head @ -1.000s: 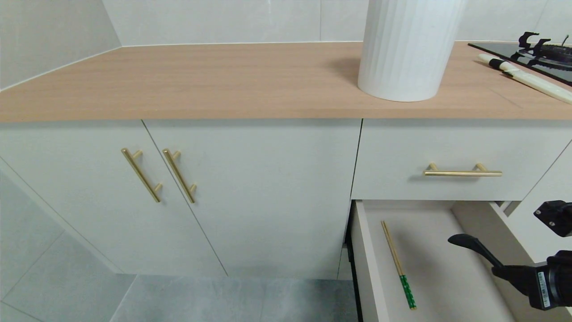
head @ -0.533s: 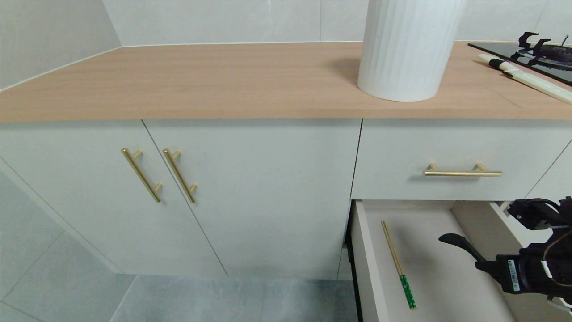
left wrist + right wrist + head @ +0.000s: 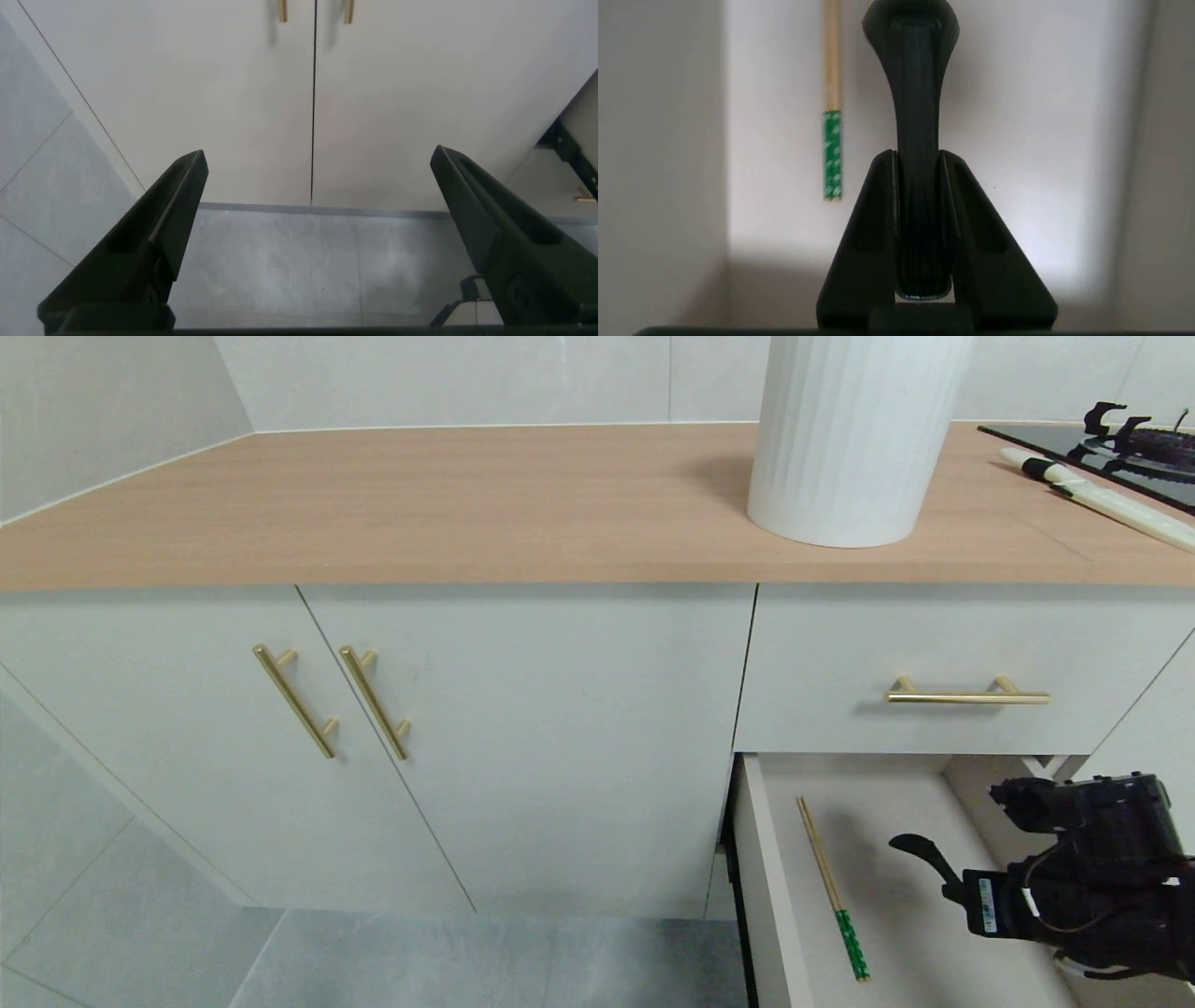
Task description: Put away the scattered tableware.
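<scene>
Your right pincer (image 3: 966, 899) is clamped on a black utensil (image 3: 920, 855); lower it into the drawer (image 3: 761, 859) beneath, beside the chopsticks (image 3: 826, 877), before releasing.

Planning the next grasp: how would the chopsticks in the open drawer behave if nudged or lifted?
The chopsticks look thin and straight, so they are probably stiff and very light. Lying flat on the drawer floor, the pair may roll or split apart when nudged.

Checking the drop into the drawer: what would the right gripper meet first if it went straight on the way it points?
Probably the bare floor of the open drawer, with the held black utensil touching first, beside the chopsticks; depth is unclear.
</scene>
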Motion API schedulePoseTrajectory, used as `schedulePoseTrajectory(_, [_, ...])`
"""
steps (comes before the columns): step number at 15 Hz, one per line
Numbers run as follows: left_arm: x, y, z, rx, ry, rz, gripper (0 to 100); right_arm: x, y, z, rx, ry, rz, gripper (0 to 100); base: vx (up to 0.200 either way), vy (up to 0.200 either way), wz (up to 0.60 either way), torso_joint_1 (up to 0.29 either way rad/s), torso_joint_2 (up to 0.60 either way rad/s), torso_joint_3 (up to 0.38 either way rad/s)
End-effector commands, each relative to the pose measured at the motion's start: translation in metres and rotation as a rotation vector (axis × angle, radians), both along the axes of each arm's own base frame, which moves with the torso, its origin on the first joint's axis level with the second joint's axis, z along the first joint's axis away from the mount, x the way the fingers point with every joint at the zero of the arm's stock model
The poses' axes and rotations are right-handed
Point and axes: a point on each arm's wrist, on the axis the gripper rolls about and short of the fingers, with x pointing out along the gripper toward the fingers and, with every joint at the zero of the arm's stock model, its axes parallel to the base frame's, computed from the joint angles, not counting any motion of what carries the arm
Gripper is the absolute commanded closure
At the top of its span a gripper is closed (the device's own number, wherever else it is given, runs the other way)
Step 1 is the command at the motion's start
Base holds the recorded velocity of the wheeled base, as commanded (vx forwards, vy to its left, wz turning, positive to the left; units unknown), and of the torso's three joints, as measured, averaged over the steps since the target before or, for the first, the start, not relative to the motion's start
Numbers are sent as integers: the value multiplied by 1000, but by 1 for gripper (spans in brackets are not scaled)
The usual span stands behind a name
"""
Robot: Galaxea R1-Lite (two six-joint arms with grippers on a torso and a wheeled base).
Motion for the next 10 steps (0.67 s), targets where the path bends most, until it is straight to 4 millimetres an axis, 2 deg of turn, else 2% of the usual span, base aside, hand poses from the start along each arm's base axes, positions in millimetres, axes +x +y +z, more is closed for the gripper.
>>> schedulePoseTrajectory(1, [0, 0, 0, 0, 2, 1, 0, 4, 9, -37, -35, 96, -20, 100, 0, 0, 0, 0, 0, 0])
schedulePoseTrajectory(10, [0, 0, 0, 0, 2, 1, 0, 15, 12, -79, -143, 76, -107, 100, 0, 0, 0, 0, 0, 0])
